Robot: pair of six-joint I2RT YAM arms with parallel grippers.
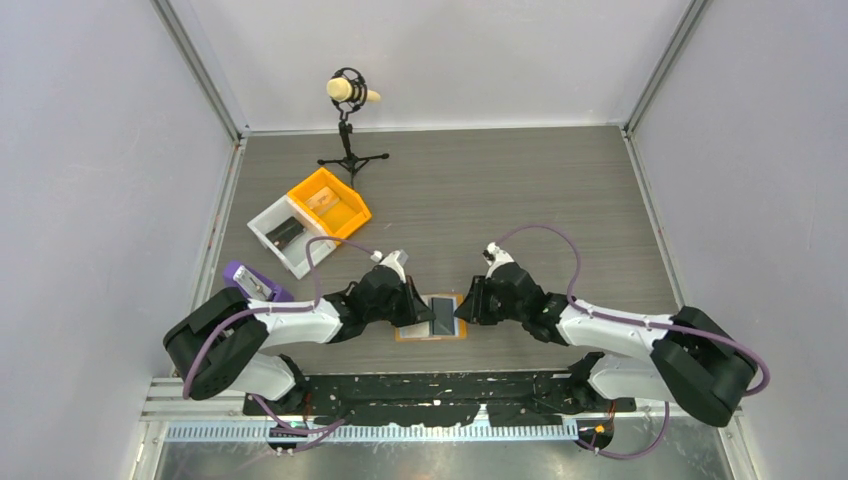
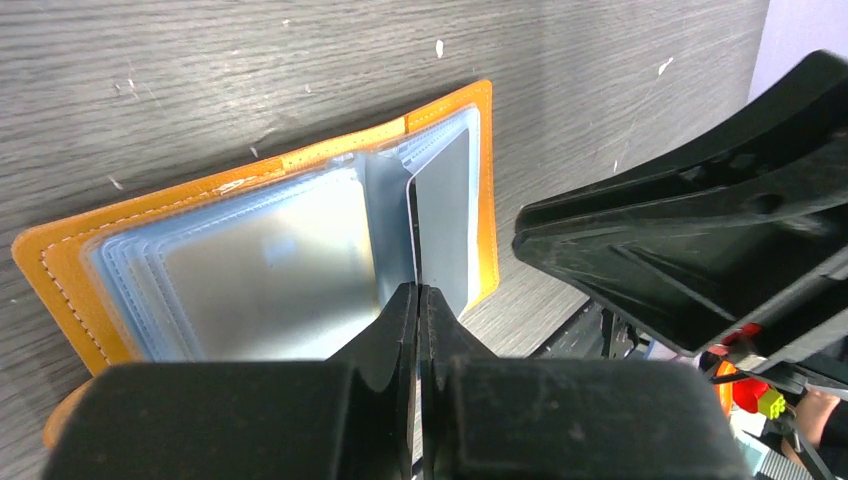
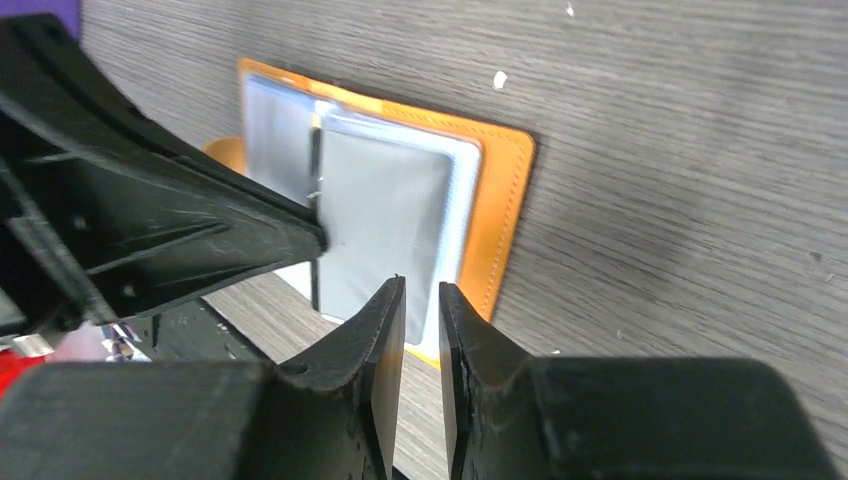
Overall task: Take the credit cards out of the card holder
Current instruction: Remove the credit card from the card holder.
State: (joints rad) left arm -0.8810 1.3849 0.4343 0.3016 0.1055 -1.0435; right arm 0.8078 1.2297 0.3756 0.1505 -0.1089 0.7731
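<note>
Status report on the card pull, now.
Left gripper shut on credit card, near edge. Right gripper slightly open, empty, beside it. Card holder open flat on table, card not yet out. Nothing blocking.

1. holder (image 1: 405, 335) lies open on the table (image 1: 560, 200), between the left gripper (image 2: 418, 295) and the right gripper (image 3: 420, 290).
2. a card (image 2: 445, 215) sits over the holder's half nearer the right gripper, with one edge in the left gripper's tips.
3. far bin (image 1: 330, 203) touches near bin (image 1: 283, 235), both behind and left of the left gripper.
4. mic stand (image 1: 350, 150) stands behind the bins.
</note>
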